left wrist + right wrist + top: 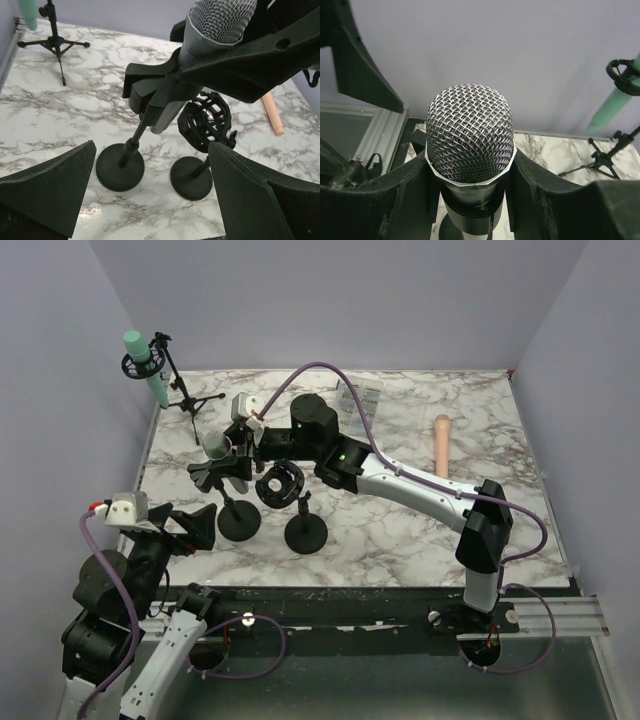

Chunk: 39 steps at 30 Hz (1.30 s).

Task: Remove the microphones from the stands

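Marble table [400, 530], purple walls. Right hand [470, 200] clamped on microphone [470, 132] just under the grille; mic seated in stand [120, 166] clip. Left hand [150, 200] spread wide, nearby. Barrel likely rigid, smooth, weighty: hold barrel, not mesh.

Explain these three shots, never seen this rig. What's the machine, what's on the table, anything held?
Two robot arms are bolted at the near edge of a marble table. The top view looks down from above and behind them; the other two come from wrist cameras. The right gripper is closed around a silver microphone sitting in its round-base stand. The left gripper is open, holding nothing. Next to that stand is a second stand with an empty shock mount. A mint microphone sits on a tripod at far left, and a peach microphone lies flat at right.
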Each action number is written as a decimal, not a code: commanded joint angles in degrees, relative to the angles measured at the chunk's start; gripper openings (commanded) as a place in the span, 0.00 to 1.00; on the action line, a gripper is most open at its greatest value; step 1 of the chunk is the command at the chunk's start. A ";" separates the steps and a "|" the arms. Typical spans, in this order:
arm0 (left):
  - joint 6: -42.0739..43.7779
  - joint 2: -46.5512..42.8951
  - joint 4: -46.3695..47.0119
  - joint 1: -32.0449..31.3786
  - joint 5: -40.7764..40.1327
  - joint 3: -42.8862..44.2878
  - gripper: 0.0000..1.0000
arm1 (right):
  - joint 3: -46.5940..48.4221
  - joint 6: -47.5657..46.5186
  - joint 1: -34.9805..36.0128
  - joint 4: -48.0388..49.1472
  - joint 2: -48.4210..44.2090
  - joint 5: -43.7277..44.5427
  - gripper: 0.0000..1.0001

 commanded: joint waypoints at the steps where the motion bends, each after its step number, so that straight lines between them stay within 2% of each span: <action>1: 2.28 -0.12 2.82 -0.20 5.04 -3.32 0.99 | 0.06 1.31 -0.24 -2.63 -1.09 -9.96 0.01; 2: 1.72 0.00 2.45 -0.16 4.10 -3.33 0.99 | -0.19 2.58 -0.26 -1.72 -1.25 -7.59 0.03; 4: 1.03 -0.39 2.57 -0.20 3.37 -3.18 0.99 | -1.19 6.03 -0.25 0.02 -1.86 -2.28 0.16; 6: 0.81 -1.44 3.23 -0.20 2.70 -3.20 0.99 | -2.73 10.77 -0.14 1.95 -3.13 3.69 0.43; 9: 0.32 -2.66 3.10 -0.16 0.62 -2.39 0.99 | -4.76 13.95 0.27 2.70 -5.54 10.59 0.71; 13: 0.01 -3.87 3.00 -0.20 -1.03 -1.69 0.99 | -3.78 16.13 1.42 -1.19 -6.67 20.15 0.98; 14: -0.03 -4.13 3.15 -0.20 -1.47 -1.76 0.99 | -3.51 15.29 2.21 -2.19 -6.89 22.27 1.00; 21: -0.88 -5.00 2.48 -0.20 -4.93 -1.31 0.99 | 0.80 18.54 9.02 -8.92 -6.54 46.56 1.00; 25: -1.30 -4.74 1.63 -0.20 -8.63 -1.88 0.99 | 4.24 13.82 14.59 -7.95 -3.57 64.48 1.00; 28: -1.61 -4.41 0.65 -0.20 -9.44 -2.00 0.99 | 9.75 12.86 16.42 -10.27 0.19 73.68 0.98; 36: -1.49 -3.93 1.15 -0.20 -7.89 -3.20 0.99 | 16.85 5.73 18.61 -9.68 6.31 79.48 0.90; 39: -0.92 -2.66 1.74 -0.21 -6.81 -3.50 0.99 | 16.60 4.34 18.61 -8.07 6.68 78.96 0.72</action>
